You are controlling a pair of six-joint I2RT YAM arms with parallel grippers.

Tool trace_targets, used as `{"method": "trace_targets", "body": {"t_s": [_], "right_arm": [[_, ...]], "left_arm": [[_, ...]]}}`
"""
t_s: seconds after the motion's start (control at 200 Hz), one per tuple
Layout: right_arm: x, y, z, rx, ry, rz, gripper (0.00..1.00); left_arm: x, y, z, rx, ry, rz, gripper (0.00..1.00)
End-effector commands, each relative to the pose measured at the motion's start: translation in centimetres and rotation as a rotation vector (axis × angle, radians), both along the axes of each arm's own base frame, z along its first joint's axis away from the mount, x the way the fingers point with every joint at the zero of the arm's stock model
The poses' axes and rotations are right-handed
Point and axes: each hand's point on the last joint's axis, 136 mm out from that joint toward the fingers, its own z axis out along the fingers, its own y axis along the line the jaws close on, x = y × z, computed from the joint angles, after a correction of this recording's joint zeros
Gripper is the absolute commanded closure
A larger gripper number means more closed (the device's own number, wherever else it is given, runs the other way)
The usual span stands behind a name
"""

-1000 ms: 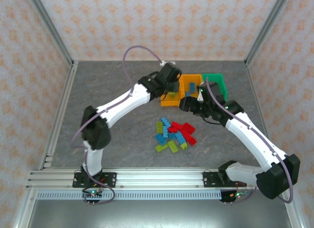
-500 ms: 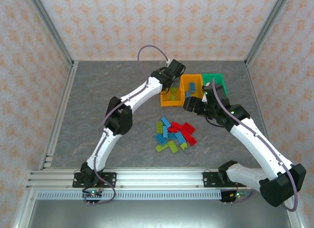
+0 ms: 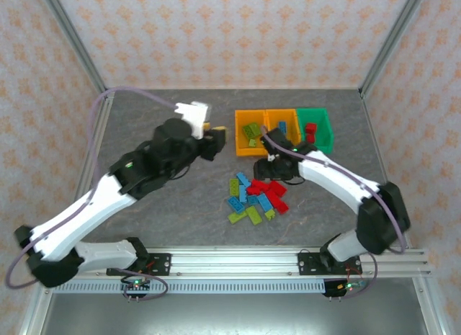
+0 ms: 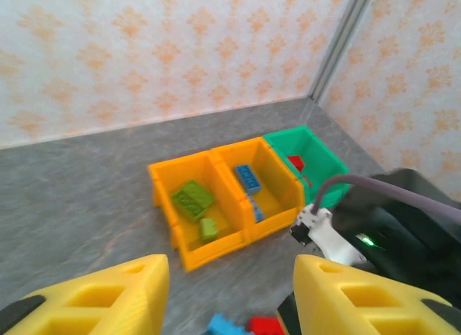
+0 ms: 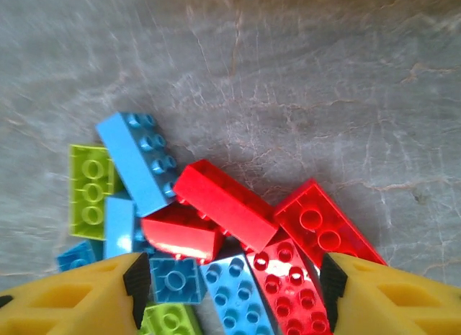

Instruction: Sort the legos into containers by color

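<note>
Top view, I count 3 containers in 1 row at the desk's (image 3: 144, 119) far side: left orange bin (image 3: 250, 153), middle orange bin (image 3: 282, 112), green bin (image 3: 320, 148); loose legos (image 3: 256, 198) heaped near them. Left wrist view: left fingers (image 4: 108, 292) spread apart, holding nothing; lime bricks (image 4: 192, 199) in the left orange bin, 2 blue bricks (image 4: 247, 178) in the middle, 2 red bricks (image 4: 295, 162) in the green. Right wrist view: right fingers (image 5: 72, 302) spread apart over the heap, gripping none.
</note>
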Motion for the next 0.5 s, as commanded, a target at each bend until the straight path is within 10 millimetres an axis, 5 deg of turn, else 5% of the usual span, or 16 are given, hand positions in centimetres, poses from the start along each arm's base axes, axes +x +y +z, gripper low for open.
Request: {"method": "trace_targets", "body": {"t_s": [0.0,0.185,0.495], "right_arm": [[0.5,-0.4,-1.5,-0.158,0.021,0.088,0.35],[0.8,0.8,-4.2,-0.146,0.067,0.117,0.38],[0.7,1.3,-7.3,-0.166,0.151,0.108,0.39]], "left_arm": [[-2.6,5.3,-4.6,0.276,0.096,0.049,0.45],[-4.0,9.8,-6.1,0.516,0.052,0.097,0.35],[-4.9,7.3,-10.4,0.499,0.09,-0.096,0.08]]}}
